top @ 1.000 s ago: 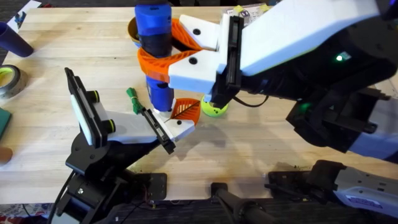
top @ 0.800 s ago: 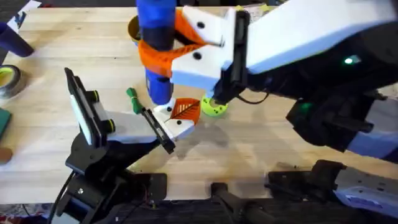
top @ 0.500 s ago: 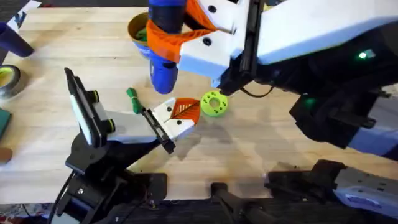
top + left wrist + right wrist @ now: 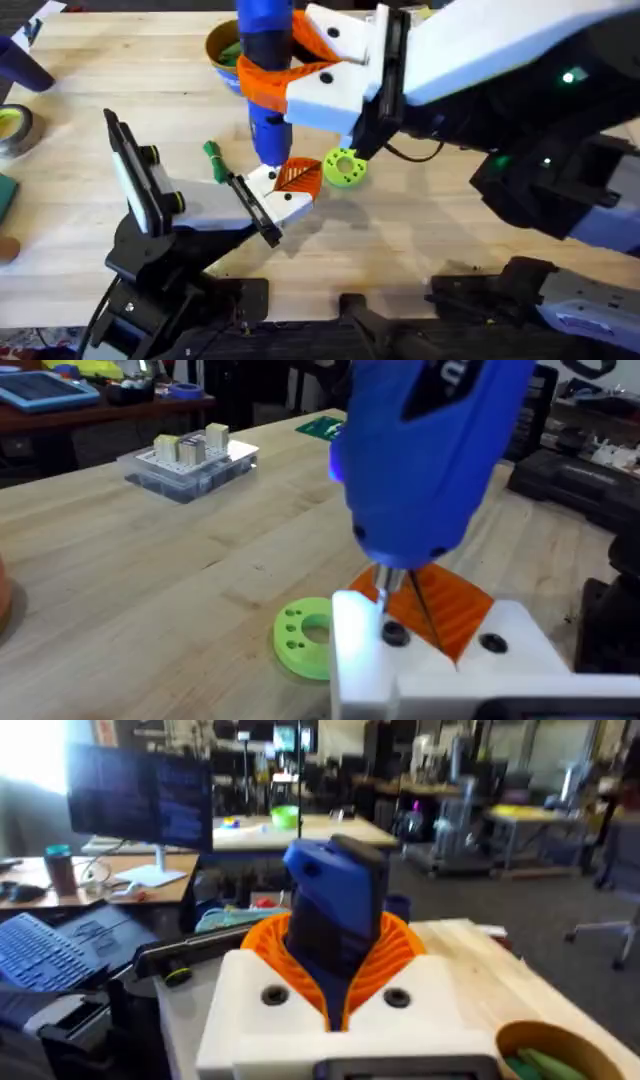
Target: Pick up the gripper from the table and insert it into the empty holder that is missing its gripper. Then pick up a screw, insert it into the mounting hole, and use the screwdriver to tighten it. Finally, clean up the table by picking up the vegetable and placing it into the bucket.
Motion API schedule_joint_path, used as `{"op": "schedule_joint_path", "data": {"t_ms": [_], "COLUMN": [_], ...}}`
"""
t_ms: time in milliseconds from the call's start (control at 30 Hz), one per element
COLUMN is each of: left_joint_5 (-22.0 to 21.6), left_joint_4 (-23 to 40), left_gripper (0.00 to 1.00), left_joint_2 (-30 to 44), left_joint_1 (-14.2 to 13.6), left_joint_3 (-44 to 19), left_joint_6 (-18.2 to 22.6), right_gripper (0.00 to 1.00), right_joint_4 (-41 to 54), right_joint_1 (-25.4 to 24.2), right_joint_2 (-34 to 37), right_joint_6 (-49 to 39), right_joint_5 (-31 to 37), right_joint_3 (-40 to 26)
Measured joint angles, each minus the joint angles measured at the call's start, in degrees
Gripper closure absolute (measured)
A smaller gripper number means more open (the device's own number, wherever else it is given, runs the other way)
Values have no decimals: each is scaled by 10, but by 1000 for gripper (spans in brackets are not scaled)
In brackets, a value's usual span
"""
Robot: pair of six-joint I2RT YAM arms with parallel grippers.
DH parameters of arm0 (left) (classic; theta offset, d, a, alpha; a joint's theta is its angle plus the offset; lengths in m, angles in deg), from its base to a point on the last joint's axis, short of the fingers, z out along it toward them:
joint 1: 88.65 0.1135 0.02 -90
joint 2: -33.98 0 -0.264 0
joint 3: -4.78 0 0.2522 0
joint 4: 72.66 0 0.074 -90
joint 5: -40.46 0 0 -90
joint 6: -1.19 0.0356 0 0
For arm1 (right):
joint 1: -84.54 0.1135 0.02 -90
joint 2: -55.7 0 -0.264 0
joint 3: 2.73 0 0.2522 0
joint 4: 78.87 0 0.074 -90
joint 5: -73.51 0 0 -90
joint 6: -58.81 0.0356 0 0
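Note:
My right gripper (image 4: 268,82) is shut on the blue screwdriver (image 4: 262,40), which it holds upright, orange fingers (image 4: 400,948) wrapped around the body (image 4: 335,905). The screwdriver bit (image 4: 386,588) rests on a dark screw (image 4: 393,633) in the small white gripper block with the orange finger (image 4: 288,182). That block sits in the black holder (image 4: 256,212) at the tip of my left arm. A green vegetable (image 4: 214,160) lies on the table (image 4: 420,230) just beside the holder. At the far side stands the bucket (image 4: 218,45), with something green inside.
A green round disc (image 4: 343,167) lies right of the block. A tape roll (image 4: 12,128) and a dark blue cylinder (image 4: 20,65) are at the left edge. A clear plastic box (image 4: 190,460) sits farther off. The right arm spans the table's right half.
The right gripper lifted the screwdriver off the block and carried it toward the far side, then brought its tip back down onto the block. The left arm and holder stayed still.

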State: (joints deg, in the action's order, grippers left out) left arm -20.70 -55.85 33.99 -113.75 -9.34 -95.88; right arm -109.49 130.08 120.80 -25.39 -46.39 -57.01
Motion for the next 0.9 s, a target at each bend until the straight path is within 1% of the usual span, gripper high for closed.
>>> {"op": "schedule_joint_path", "data": {"t_ms": [67,100,200,367,900], "left_joint_5": [0,0,0,0,0], "left_joint_4": [0,0,0,0,0], "left_gripper": [984,984,984,984,984], "left_joint_2": [0,0,0,0,0], "left_joint_1": [0,0,0,0,0], "left_joint_3": [0,0,0,0,0], "left_joint_6": [0,0,0,0,0], "right_gripper": [954,954,954,954,954], "right_joint_4": [25,32,38,56,55], "right_joint_1": [0,0,0,0,0], "right_joint_2": [0,0,-1,-3,14], "right_joint_6": [1,2,2,2,38], "right_joint_5": [-5,-13,-15,-17,-19], "right_joint_3": [-13,-36,-49,-50,-50]}}
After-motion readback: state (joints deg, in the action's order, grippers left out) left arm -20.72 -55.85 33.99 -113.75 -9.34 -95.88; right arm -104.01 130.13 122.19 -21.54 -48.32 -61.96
